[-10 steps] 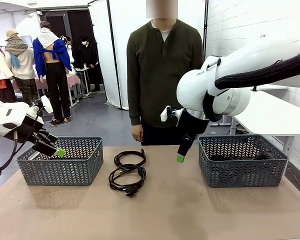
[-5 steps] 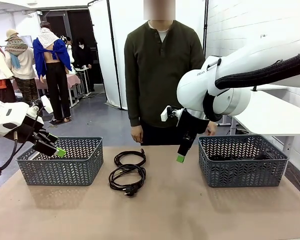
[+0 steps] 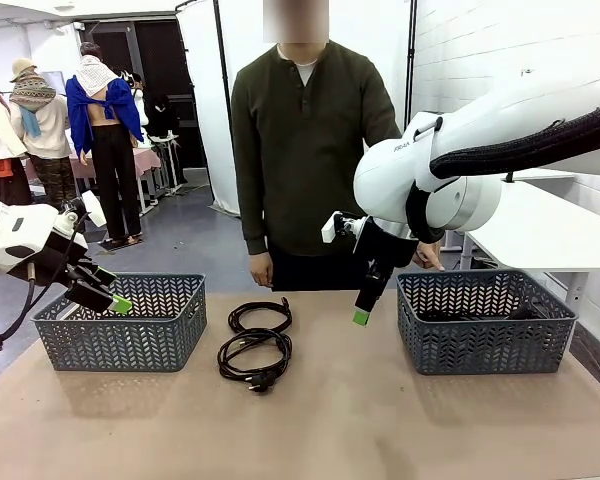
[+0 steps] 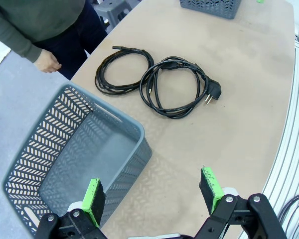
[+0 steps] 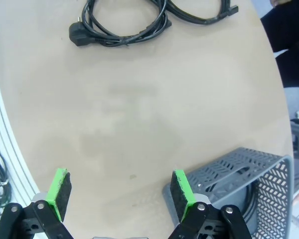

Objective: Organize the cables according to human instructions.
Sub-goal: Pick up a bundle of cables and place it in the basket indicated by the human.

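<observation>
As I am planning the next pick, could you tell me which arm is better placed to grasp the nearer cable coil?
Probably right: the right end effector, open, hangs over bare table beside the nearer coil; the left end effector, also open, is by the left basket, farther off.

Small dark brand lettering on the white joint housing of the right arm (image 3: 421, 186), beginning "FR", the rest too small to read, no other legible print
</observation>
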Robot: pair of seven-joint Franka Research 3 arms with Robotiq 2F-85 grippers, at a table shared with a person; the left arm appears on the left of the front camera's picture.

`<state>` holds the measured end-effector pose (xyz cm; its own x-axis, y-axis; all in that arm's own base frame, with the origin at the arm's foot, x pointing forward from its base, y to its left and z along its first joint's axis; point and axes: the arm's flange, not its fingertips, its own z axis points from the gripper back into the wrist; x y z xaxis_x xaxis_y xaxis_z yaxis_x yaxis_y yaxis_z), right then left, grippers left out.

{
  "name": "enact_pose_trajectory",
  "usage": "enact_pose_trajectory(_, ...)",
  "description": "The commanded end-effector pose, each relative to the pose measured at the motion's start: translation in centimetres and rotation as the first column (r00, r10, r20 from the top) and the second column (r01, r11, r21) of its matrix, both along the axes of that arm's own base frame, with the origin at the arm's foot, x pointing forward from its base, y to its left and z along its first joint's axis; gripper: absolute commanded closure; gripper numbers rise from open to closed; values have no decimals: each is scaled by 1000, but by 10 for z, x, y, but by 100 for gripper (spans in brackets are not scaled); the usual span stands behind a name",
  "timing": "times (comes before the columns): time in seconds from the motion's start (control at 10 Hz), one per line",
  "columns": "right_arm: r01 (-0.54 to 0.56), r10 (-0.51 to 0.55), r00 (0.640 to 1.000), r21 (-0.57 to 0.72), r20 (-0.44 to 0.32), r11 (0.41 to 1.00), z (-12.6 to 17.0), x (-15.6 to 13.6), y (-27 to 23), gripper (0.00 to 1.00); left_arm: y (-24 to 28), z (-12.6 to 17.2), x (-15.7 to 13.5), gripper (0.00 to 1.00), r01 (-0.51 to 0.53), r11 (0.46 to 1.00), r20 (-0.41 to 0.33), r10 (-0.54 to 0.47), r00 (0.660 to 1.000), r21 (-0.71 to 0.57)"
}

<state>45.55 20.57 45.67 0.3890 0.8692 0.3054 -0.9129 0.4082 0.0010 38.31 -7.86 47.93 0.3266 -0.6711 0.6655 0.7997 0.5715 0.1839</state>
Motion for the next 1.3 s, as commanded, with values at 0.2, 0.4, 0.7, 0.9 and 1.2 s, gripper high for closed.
enact_pose_trajectory(0.2, 2, -2, 1000, -2, 2, 1000, 0, 0, 0, 0, 2, -2, 2, 0, 8, 1000, 0, -8, 1000, -6)
enact_pose_trajectory(0.4, 2, -2, 1000, -2, 2, 1000, 0, 0, 0, 0, 2, -2, 2, 0, 8, 1000, 0, -8, 1000, -6)
enact_pose_trajectory(0.7, 2, -2, 1000, -2, 2, 1000, 0, 0, 0, 0, 2, -2, 2, 0, 8, 1000, 0, -8, 1000, -6)
enact_pose_trajectory(0.9, 2, -2, 1000, -2, 2, 1000, 0, 0, 0, 0, 2, -2, 2, 0, 8, 1000, 0, -8, 1000, -6)
enact_pose_trajectory(1.2, 84, -84, 996, -16, -18, 996, 5, 3, 10, 0, 2, -2, 2, 0, 8, 1000, 0, -8, 1000, -6)
